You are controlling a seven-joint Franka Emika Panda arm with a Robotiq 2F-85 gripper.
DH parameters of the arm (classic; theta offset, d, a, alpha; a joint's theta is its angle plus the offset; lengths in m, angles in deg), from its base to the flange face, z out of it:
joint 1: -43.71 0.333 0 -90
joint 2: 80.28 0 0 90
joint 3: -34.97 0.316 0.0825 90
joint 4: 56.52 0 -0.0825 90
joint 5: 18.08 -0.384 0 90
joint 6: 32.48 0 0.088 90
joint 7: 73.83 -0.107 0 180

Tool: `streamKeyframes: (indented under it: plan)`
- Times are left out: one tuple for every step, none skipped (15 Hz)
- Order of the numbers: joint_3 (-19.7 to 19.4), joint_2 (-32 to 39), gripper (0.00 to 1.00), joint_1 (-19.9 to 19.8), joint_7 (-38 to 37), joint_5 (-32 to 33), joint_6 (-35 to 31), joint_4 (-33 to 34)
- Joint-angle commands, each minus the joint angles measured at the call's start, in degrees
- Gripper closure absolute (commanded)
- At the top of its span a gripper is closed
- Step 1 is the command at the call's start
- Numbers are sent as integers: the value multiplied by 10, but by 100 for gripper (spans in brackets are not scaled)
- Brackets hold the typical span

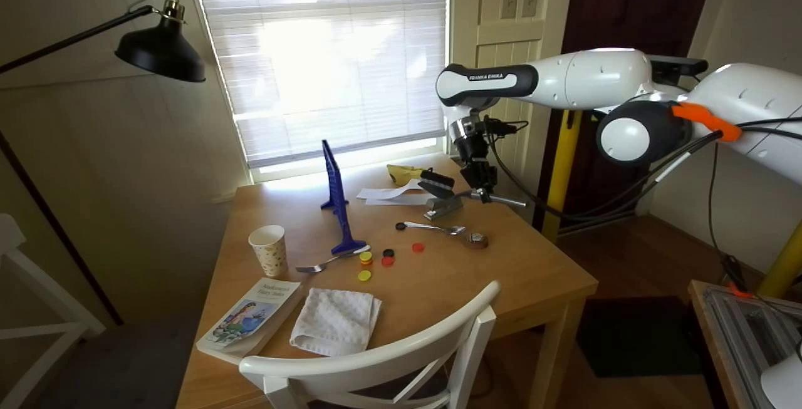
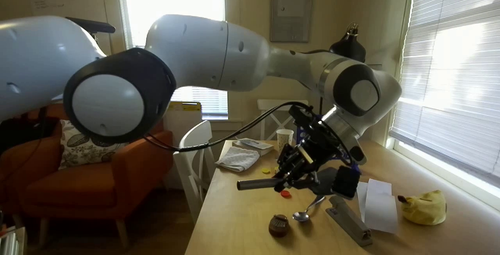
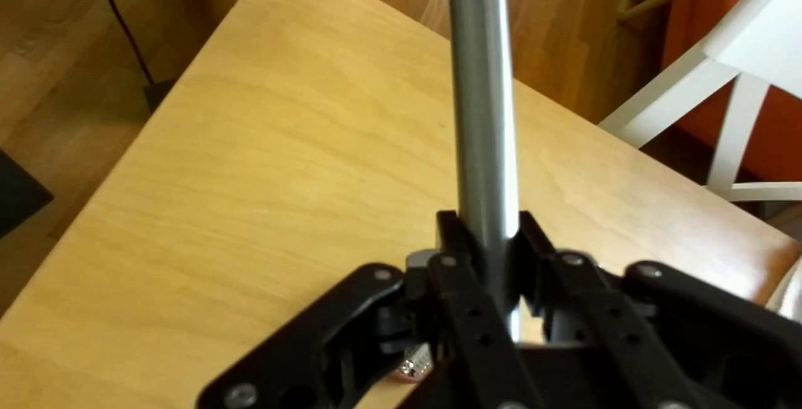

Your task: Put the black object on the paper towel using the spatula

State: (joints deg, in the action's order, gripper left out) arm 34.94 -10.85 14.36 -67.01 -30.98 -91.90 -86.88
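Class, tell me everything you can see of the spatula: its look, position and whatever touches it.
The spatula has a straight, round, silvery handle, metallic-looking, and a flat grey blade. The claw is shut on the handle, whose free end sticks out beyond it. The spatula is held above the table, its handle roughly level in both exterior views. The black object is at the blade's outer end, apparently resting on it, though the exact contact is hidden.

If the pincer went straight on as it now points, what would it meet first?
Most likely the wooden tabletop: it lies beyond the pincer in the wrist view, though depth is unclear.
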Motion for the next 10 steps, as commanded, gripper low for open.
streamKeyframes:
  plan:
    - [31,37,94,-28,-16,-47,43,68]
    - [37,42,94,-31,-20,-55,46,73]
    - [42,46,94,-34,-24,-61,49,78]
    - [48,50,94,-38,-26,-68,50,83]
    - [54,54,94,-41,-31,-75,52,87]
    - [61,52,94,-44,-33,-82,50,82]
    - [67,35,94,-48,-30,-89,38,50]
    - [73,34,94,-51,-33,-96,34,45]
    - [78,36,94,-54,-36,-103,35,49]
    - [83,37,94,-56,-39,-108,35,50]
